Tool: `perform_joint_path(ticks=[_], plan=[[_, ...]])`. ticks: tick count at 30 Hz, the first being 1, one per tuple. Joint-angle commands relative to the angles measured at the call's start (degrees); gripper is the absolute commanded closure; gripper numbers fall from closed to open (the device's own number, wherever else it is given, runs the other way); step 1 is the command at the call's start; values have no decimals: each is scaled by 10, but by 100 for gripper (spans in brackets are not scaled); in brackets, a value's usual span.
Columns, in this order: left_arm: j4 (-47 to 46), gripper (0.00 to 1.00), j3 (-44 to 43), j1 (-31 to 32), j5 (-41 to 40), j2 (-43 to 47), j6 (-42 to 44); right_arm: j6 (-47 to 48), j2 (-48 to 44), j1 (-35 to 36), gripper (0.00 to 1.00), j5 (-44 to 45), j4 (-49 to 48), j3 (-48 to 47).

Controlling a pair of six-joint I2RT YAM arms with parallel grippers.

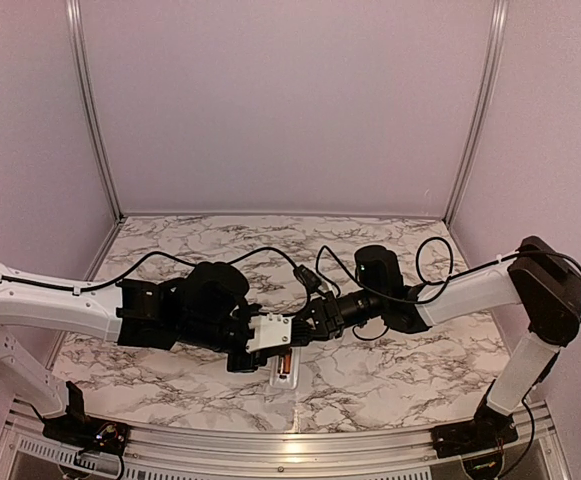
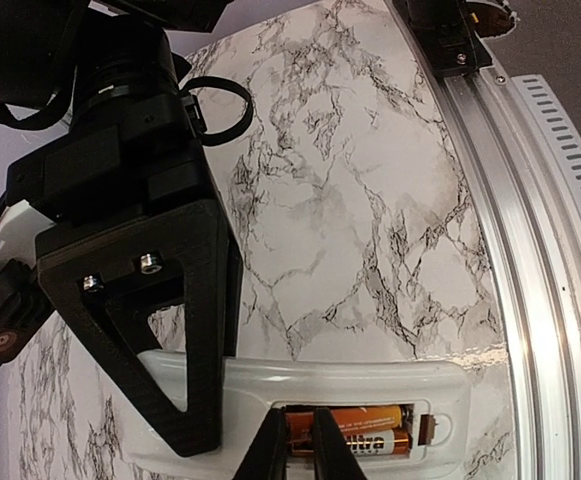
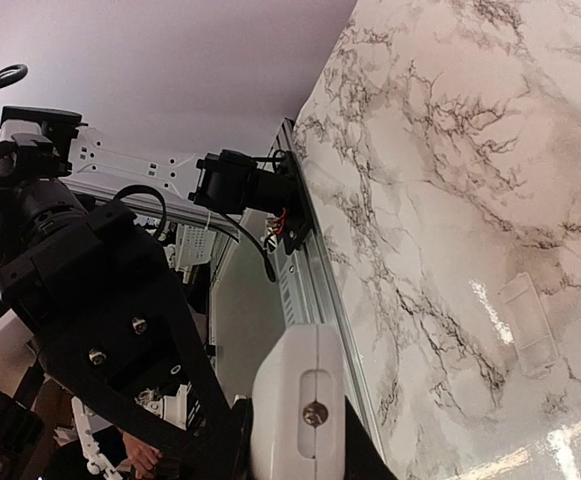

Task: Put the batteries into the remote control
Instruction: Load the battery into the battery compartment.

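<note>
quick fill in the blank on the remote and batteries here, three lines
1. The remote control has a ___ plastic body.
2. Inside it sit ___ coppery-orange batteries, side by side.
3. The table under it has a ___ pattern of grey veins on white.

Missing words: white; two; marble

Overhead from behind, wrist views close (sharing the remote control [image 2: 370, 380])
</note>
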State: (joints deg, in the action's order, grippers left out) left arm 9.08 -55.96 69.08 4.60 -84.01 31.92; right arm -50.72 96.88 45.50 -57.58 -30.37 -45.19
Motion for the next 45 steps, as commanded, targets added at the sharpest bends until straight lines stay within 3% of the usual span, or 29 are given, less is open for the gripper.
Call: perform_joint_path(ticks=[1,20,36,45], plan=[[42,92,-12,-3,21,-20,5,7,2,6,100,-12,-5,-31],[64,95,0,-2,64,-49,-9,-6,-25,6,100,-20,-41,-38],[26,95,29,22,-144,-61,34,-151,-10,6,100,-50,-213,-9],[-42,91,43,22,-204,-35,11,-165,-19,6,100,-35,-203,3]])
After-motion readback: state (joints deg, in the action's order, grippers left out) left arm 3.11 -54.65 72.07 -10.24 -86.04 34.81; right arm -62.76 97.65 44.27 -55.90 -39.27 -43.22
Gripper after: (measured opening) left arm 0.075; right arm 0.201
